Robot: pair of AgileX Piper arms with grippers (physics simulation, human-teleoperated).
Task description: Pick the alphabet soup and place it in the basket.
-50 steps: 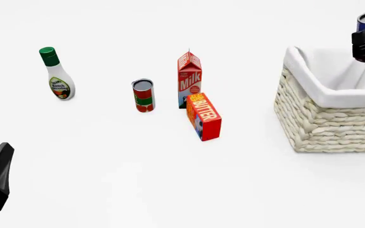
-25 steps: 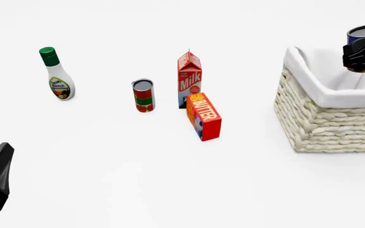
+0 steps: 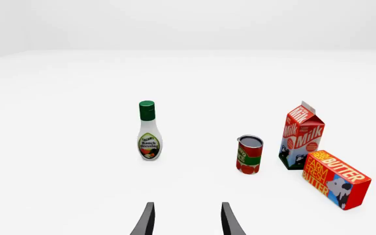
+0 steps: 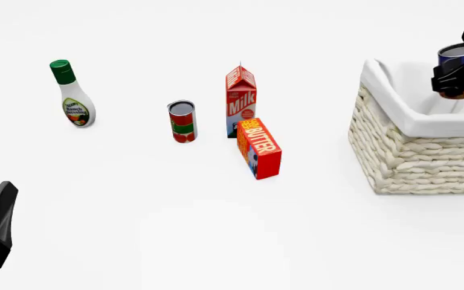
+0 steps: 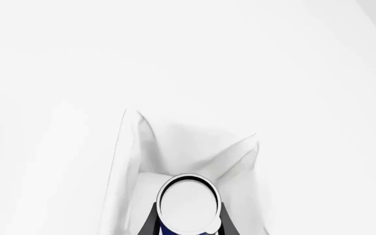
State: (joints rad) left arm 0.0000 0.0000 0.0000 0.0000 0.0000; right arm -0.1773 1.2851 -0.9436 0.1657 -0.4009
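You are in the placing step: your right gripper [image 4: 461, 77] is clamped around the small cylindrical alphabet soup can [image 4: 459, 52] with its blue label and silver-white top, and it holds the can up in the air over the large square cream-white woven wicker basket [image 4: 413, 154] with the white cloth lining, which sits by the right edge of the worktop [image 4: 176, 229]. In the front view the can's orange-brown bottom shows just below the fingers, above the rim. The right wrist view looks straight down past the can's lid into the lined hollow, so you appear to be over the opening and not over the rim, though how high above the basket floor the can hangs I cannot tell.

The next move, as I judge it, calls for bringing the can down inside the lining, keeping it upright and clear of the folded cloth, and only then letting the fingers part.

Your left gripper [image 3: 186, 223] waits near the front left corner of the worktop, its fingers apart with nothing between them. The white ranch dressing bottle with the green cap [image 4: 72, 94], the red-and-green labelled can [image 4: 182, 121], the red milk carton [image 4: 241, 99] and the orange butter box [image 4: 260, 148] stand around the middle of the worktop, well apart from the basket.
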